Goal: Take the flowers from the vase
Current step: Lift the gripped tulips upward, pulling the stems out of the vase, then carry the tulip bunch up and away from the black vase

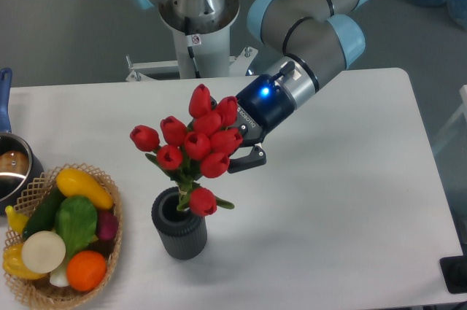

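Observation:
The flowers [195, 141], a bunch of red closed tulip buds on green stems, stand in the vase [180, 235], a small dark grey ribbed cup at the front middle of the white table. The stems lean a little to the right and their lower ends are inside the vase. One bud hangs low over the vase's rim. My gripper [235, 155] reaches in from the right at the height of the buds, right against the bunch. One dark finger [250, 158] shows to the right of the buds. The fingertips are hidden behind the buds, so I cannot tell whether they hold anything.
A wicker basket [111, 217] of colourful vegetables sits at the front left, close to the vase. A steel pot [10, 173] with a blue handle is at the left edge. The arm's base [197, 40] stands behind the table.

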`<action>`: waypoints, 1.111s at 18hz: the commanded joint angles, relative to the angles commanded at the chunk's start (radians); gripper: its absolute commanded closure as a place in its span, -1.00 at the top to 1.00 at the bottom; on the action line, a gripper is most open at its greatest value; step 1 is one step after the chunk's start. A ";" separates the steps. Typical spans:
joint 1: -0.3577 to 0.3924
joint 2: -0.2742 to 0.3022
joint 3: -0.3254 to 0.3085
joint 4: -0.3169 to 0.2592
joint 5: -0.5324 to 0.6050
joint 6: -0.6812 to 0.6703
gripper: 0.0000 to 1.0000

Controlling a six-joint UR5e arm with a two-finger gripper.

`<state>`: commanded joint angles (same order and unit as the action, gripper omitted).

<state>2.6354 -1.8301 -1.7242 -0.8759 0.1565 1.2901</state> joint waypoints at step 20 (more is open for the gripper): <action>0.044 0.057 0.046 -0.003 -0.049 -0.115 -0.25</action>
<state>2.6798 -1.7733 -1.6782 -0.8790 0.1073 1.1751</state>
